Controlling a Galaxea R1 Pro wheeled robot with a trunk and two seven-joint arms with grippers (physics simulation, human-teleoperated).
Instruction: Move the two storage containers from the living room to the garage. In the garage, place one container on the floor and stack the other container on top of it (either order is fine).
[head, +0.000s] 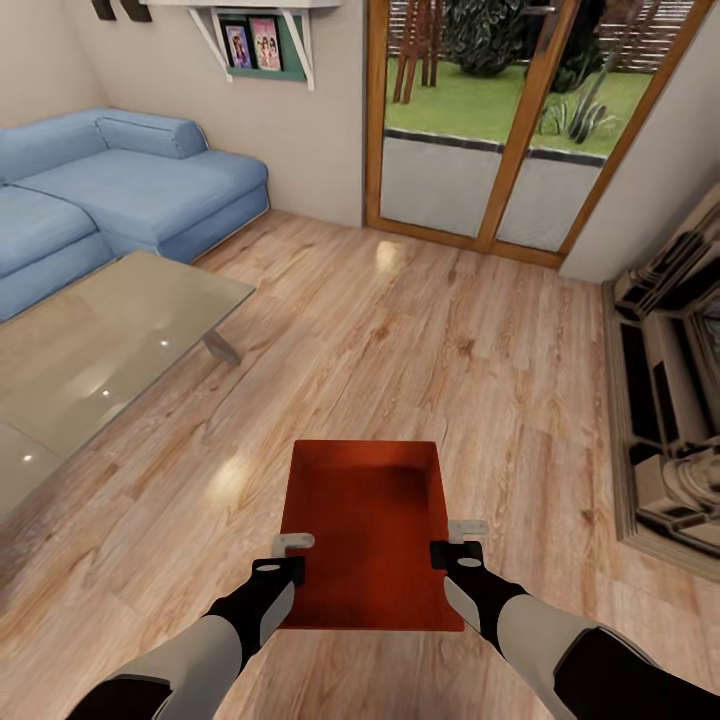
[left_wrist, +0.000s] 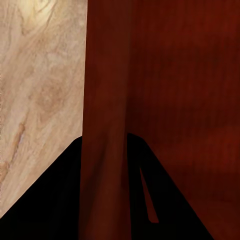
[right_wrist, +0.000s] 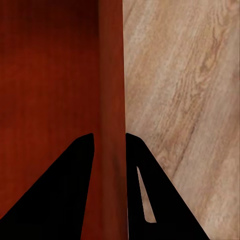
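While both arms reach forward, jaws pinch storage container (head: 370, 530) side walls (left (head: 292, 556), right (head: 455, 541)).

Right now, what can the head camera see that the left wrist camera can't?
The head view alone has the blue sofa, glass table, garden door and both hands, left hand and right hand, on the red box's sides. The left wrist view alone has the box wall close up between its fingers. Both show the box and wood floor.

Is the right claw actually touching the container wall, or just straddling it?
Touching. In the right wrist view, the right claw has its right dark finger against the storage container wall, a narrow gap on the left side.
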